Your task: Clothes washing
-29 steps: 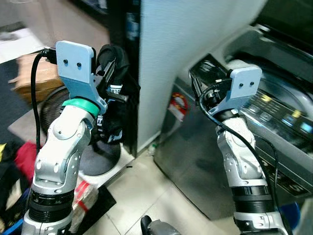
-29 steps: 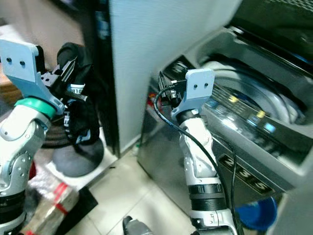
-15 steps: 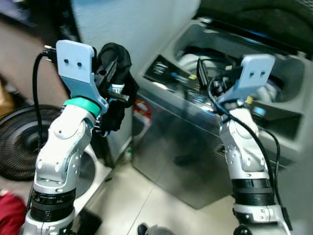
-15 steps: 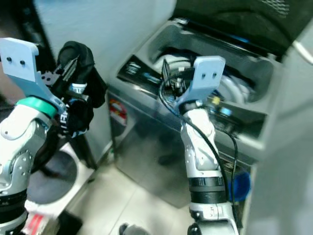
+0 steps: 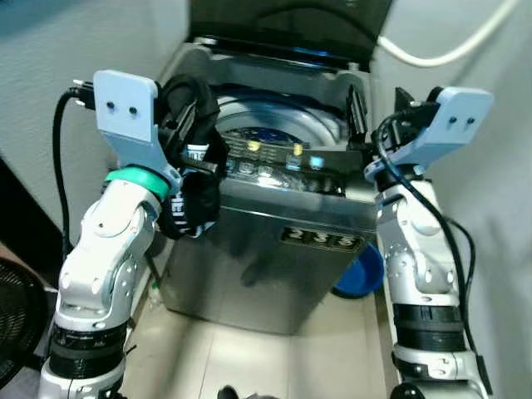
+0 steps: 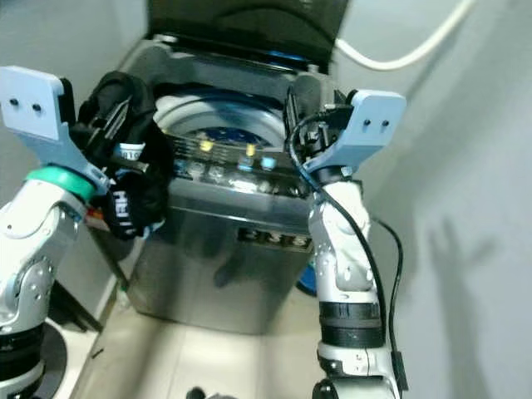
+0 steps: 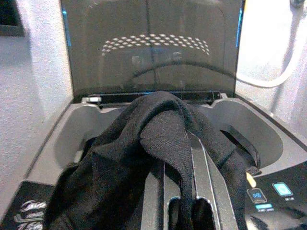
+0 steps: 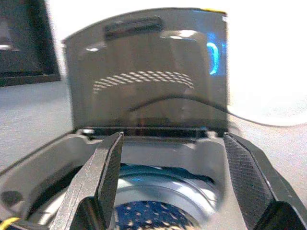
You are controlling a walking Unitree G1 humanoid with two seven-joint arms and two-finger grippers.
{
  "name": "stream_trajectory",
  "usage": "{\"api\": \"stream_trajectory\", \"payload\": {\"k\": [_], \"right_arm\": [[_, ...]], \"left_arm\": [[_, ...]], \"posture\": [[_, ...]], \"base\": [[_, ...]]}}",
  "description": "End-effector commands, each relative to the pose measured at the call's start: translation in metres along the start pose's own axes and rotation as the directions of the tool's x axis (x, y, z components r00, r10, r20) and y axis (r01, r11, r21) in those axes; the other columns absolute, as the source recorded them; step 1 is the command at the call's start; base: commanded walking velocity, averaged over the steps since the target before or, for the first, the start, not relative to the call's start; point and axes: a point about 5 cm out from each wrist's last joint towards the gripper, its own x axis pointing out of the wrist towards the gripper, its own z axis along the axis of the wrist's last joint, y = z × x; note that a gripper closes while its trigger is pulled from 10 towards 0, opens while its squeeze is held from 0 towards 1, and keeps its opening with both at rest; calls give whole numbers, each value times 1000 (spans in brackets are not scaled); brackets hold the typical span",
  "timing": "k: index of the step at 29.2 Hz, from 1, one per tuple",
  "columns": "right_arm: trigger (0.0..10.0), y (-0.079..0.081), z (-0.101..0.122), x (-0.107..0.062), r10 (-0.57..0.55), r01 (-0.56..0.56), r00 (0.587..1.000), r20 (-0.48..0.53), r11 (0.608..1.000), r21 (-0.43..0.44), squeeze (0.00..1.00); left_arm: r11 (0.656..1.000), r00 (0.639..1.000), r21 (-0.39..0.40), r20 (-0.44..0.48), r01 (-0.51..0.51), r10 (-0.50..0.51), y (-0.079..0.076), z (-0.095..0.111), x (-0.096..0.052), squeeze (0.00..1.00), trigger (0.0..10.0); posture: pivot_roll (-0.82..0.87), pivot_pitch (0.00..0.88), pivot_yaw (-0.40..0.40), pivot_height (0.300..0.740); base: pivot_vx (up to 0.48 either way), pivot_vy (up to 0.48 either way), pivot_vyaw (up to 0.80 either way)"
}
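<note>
the pale tiled floor (image 5: pixel 249 357) carries the grey washing machine (image 5: pixel 258 258) and a blue basin (image 5: pixel 359 270) beside it.

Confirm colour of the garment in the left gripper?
Black garment, plainest in the left wrist view, with white lettering showing in the eye views.

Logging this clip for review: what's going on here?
The robot stands before a top-loading washing machine with its lid raised. The left tool is shut on a black garment, held over the machine's front left corner. The right tool is open with nothing in it, raised above the control panel.
</note>
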Motion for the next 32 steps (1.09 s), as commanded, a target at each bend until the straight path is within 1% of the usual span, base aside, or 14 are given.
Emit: {"api": "stream_trajectory", "payload": {"k": [1,3,5,13,25,32], "right_arm": [[10000,-4,-1,-1,-17,17,1000,-13,1000,6,0],[10000,-4,-2,-2,-19,20,1000,-16,1000,10,0],[10000,-3,-3,-2,-19,19,1000,-21,1000,7,0],[10000,-1,-9,-5,4,-5,999,-42,1000,-21,0],[10000,-1,-10,-6,12,-13,999,-49,999,-30,0],[10000,-1,-9,-6,13,-15,999,-46,999,-36,0]], "left_arm": [[1000,1000,8,-2,-6,6,1,-1,0,0,10000],[1000,1000,11,7,-10,10,2,0,0,0,10000],[1000,1000,21,18,-21,21,3,1,1,0,10000],[999,999,25,20,-26,25,4,2,1,0,10000],[999,999,25,22,-26,26,3,1,1,0,10000],[1000,1000,10,22,0,-1,-1,2,1,0,10000]], "posture": [[17,55,-9,740],[17,55,-8,740],[17,55,-8,740],[17,58,-8,740],[16,59,-10,740],[15,57,-10,740]], "base": [[0,0,-800],[0,0,-800],[424,0,-800],[458,0,0],[458,0,0],[0,0,0]]}}
